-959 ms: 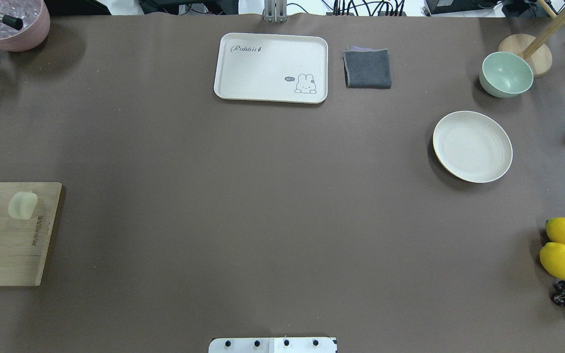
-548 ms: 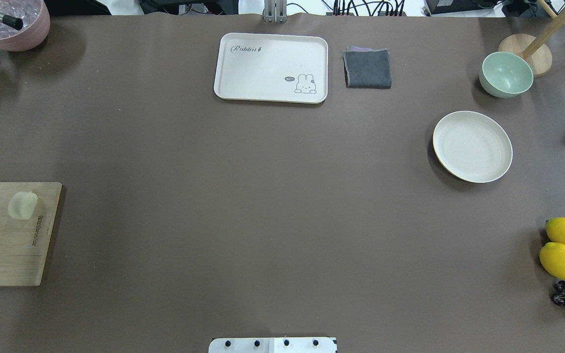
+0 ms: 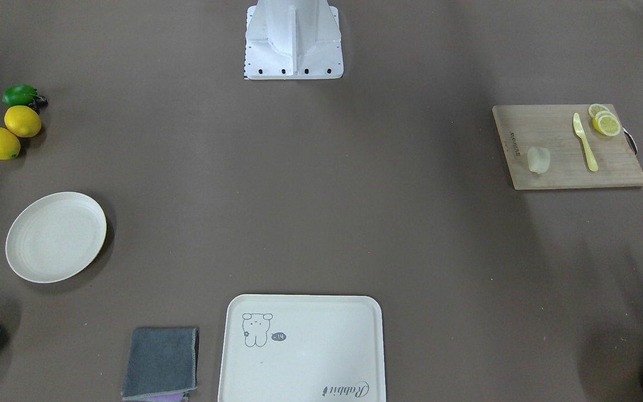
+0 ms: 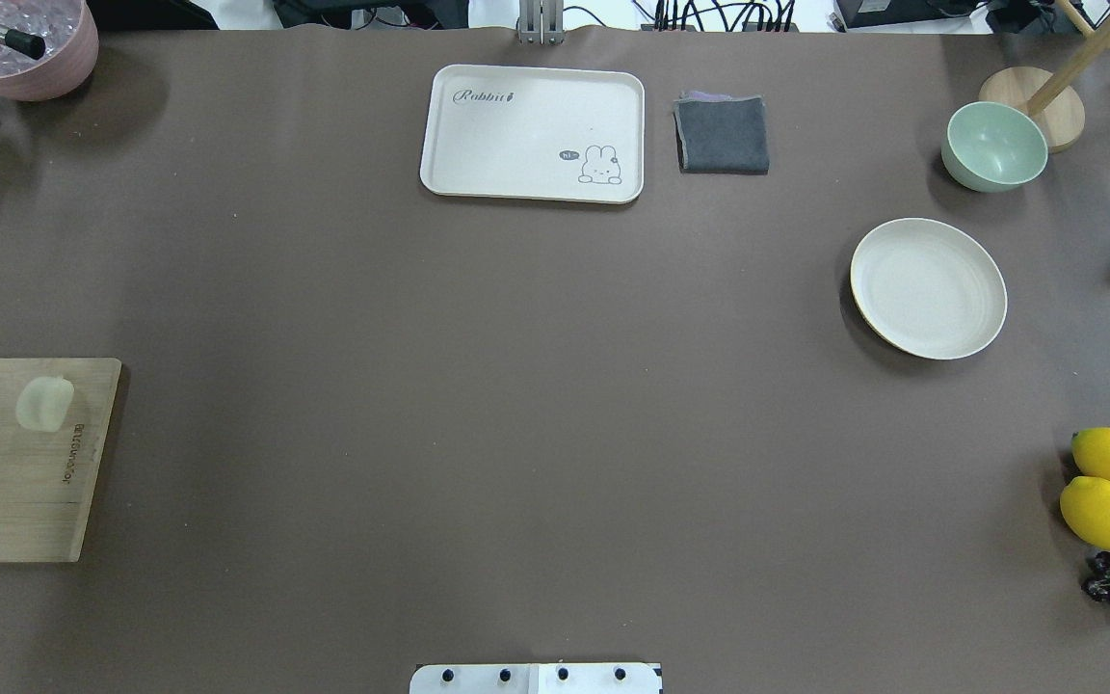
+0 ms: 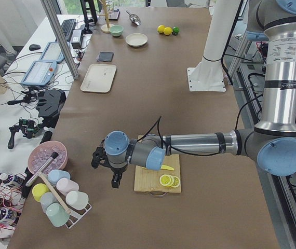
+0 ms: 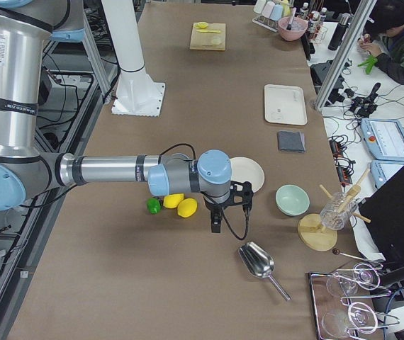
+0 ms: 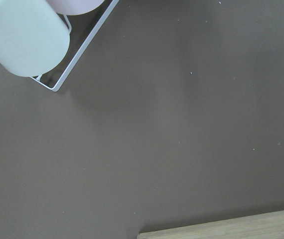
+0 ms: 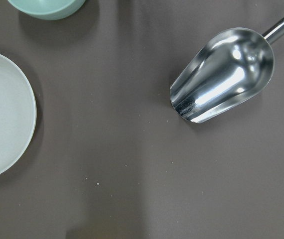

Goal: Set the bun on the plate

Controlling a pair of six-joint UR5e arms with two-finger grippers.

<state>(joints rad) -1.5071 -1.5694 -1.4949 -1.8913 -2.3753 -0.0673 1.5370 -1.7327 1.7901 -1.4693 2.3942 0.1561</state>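
Observation:
The bun, a small pale lump, lies on the wooden cutting board at the table's left edge; the front-facing view shows the bun there too. The round cream plate sits empty far to the right, and its rim shows in the right wrist view. My left gripper hangs over the table just beyond the board, seen only in the exterior left view. My right gripper hangs between the plate and a metal scoop, seen only in the exterior right view. Both are open.
A yellow knife and lemon slices share the board. At the back are a cream tray, a grey cloth and a green bowl. Two lemons, a scoop, a cup rack and a seated person flank the table.

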